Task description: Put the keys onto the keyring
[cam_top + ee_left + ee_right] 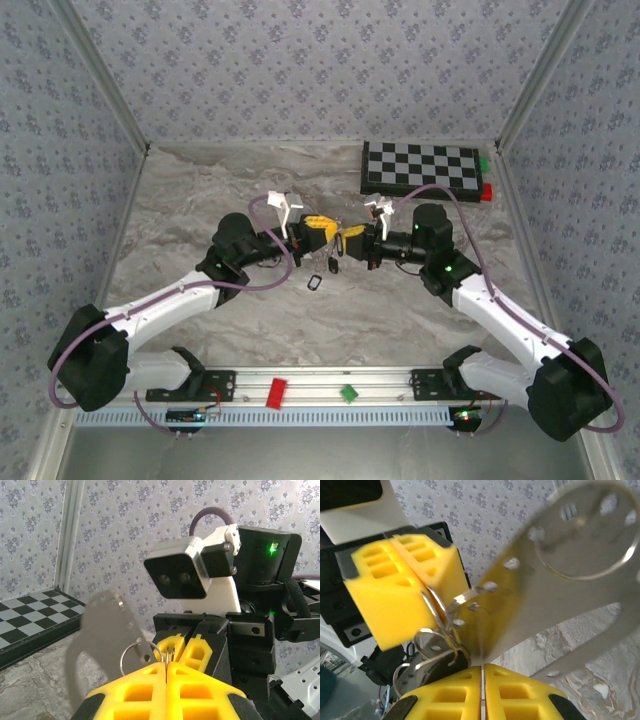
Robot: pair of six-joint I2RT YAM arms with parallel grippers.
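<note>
Both arms meet tip to tip above the middle of the marble table point(200, 200). My left gripper point(328, 236) point(166, 666) is shut on the keyring point(141, 652), a thin wire loop that stands up from its yellow fingertips. A flat grey metal tag point(100, 630) with holes hangs on that ring. My right gripper point(352, 240) point(482, 667) is shut, and the tag point(560, 570) runs down into its slit. A black-headed key point(437, 662) hangs on the ring loops point(437, 612) beside the jaws. Another dark key point(315, 283) lies on the table below the grippers.
A checkered board point(420, 168) lies at the back right with a green block point(484, 160) and a red block point(487, 192) at its right end. A red block point(276, 392) and a green block point(348, 393) sit on the front rail. Patterned walls close three sides.
</note>
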